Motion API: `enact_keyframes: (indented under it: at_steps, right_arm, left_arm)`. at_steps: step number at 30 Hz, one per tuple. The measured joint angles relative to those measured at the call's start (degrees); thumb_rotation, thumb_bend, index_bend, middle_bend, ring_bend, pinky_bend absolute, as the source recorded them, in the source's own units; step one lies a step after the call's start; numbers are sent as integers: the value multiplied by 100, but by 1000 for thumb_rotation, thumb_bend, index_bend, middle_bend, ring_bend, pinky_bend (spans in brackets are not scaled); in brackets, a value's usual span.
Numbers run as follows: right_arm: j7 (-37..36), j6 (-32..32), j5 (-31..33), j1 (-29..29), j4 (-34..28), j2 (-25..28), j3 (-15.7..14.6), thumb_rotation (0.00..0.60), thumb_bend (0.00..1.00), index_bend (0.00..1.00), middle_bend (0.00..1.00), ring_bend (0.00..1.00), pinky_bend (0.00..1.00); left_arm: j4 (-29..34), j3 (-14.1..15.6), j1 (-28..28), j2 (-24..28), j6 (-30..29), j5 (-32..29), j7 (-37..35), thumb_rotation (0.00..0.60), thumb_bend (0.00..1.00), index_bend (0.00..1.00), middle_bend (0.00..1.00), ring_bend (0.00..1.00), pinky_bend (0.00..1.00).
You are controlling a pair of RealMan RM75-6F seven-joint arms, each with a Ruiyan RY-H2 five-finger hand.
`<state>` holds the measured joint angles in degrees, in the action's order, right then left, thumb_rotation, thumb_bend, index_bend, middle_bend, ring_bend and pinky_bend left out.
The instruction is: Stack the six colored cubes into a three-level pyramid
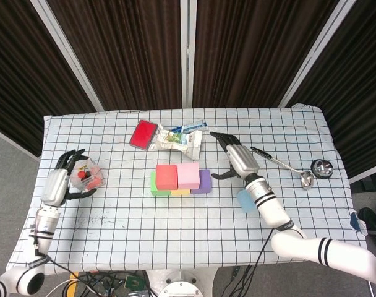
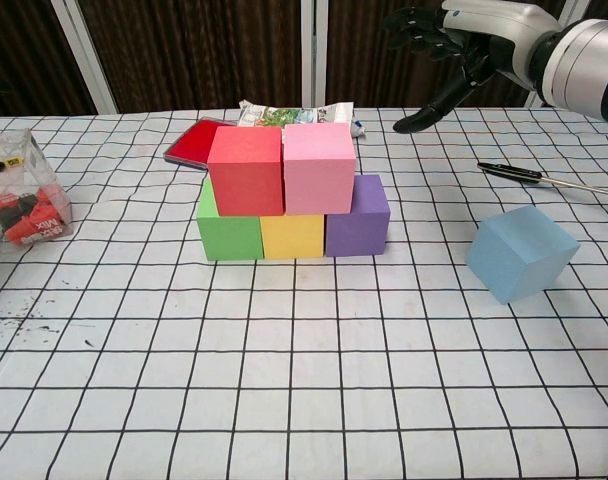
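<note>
Green [image 2: 227, 228], yellow [image 2: 293, 236] and purple [image 2: 358, 220] cubes form a row on the checked cloth. A red cube [image 2: 246, 170] and a pink cube [image 2: 318, 167] sit side by side on top of them. The blue cube [image 2: 520, 253] lies tilted and alone to the right; in the head view this blue cube [image 1: 246, 200] is just below my right wrist. My right hand [image 2: 454, 50] hovers above and to the right of the stack, fingers spread, holding nothing. Beside the clear plastic box [image 1: 89, 176], my left hand [image 1: 61, 179] has its fingers apart.
A flat red case [image 1: 143, 133] and snack packets [image 1: 175, 138] lie behind the stack. A ladle [image 1: 305, 179] and a small metal cup [image 1: 322, 167] are at the right. The plastic box [image 2: 19, 195] holds red and black pieces.
</note>
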<state>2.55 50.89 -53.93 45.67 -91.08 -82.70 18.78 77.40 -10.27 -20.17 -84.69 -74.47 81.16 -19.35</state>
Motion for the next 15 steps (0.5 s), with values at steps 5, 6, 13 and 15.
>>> enact_keyframes:
  at_steps: [5,6,13,15]
  right_arm:
    - [-38,-119,134,60,219,-27,26,600,96,0,19,0,0]
    - [-41,-149,142,80,269,-41,27,600,96,0,13,0,0]
    - [-97,-372,216,228,646,-252,-10,600,121,0,0,0,0]
    - [-140,-405,215,252,716,-313,-12,600,121,0,0,0,0]
  left_arm:
    - [-25,-183,-182,-418,154,-372,498,600,0,89,191,48,52]
    - [-19,-221,-206,-472,166,-434,574,600,0,89,191,48,52]
    - [106,-491,-363,-838,254,-936,979,600,0,84,170,30,40]
    - [171,-545,-382,-949,272,-1065,1006,600,0,81,160,27,38]
